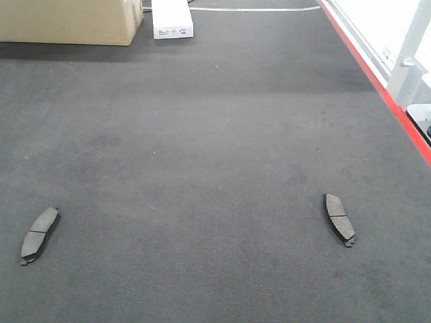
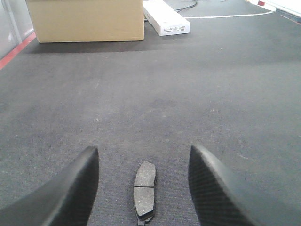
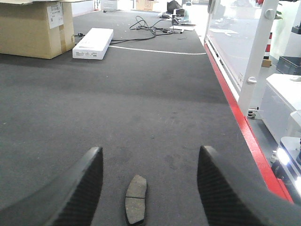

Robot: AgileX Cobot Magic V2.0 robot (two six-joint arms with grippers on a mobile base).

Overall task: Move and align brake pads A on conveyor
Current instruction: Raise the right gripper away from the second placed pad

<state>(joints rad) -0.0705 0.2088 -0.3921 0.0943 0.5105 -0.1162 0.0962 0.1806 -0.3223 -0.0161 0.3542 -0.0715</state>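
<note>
Front view: a dark charcoal conveyor with a rough woven texture fills the frame. A red strip runs along its edge from 1 o'clock to 3 o'clock, with a white post just beyond it. At 11 o'clock stands a cardboard box, and a flat white carton lies just beside it near 12 o'clock. The left brake pad lies flat at 8 o'clock. The right brake pad lies flat at 4 o'clock, well apart from it.

Left wrist view: the left gripper is spread wide and holds nothing. Its two black textured fingers sit at 7 and 5 o'clock. The left brake pad lies on the belt between them at 6 o'clock, touching neither. The box and the carton are at 11 and 12 o'clock.

Right wrist view: the right gripper is also spread wide and empty. The right brake pad lies between its fingers at 6 o'clock, untouched. Loose cables trail over the belt at 12 o'clock. The red strip runs past a glass panel at 1 o'clock.
</note>
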